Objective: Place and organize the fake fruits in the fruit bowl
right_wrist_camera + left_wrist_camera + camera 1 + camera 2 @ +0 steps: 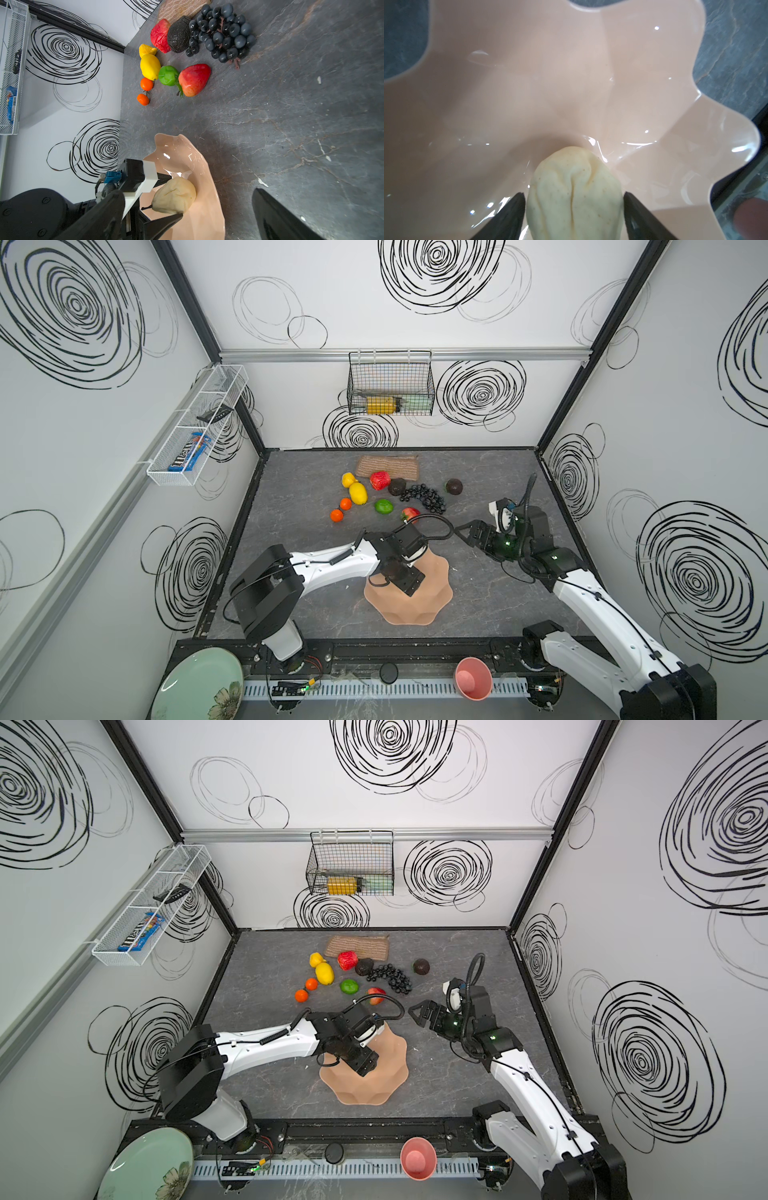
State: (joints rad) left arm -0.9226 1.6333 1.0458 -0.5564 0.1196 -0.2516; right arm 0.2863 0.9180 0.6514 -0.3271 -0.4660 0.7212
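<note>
Just wider than the pear (575, 187), the left gripper (573, 196) straddles it.

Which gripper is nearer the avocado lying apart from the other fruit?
Right. The right gripper hangs open in front of that avocado; the left gripper is farther off, down in the bowl with its jaws either side of the pear.

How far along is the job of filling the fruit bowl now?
Done: only the pear lies in the fruit bowl. In hand: the left fingers stand on either side of it with slim gaps, so it looks released. Left: lemons, oranges, lime, strawberry, apple, two avocados and grapes lie on the table; the right fingers are open and empty.
</note>
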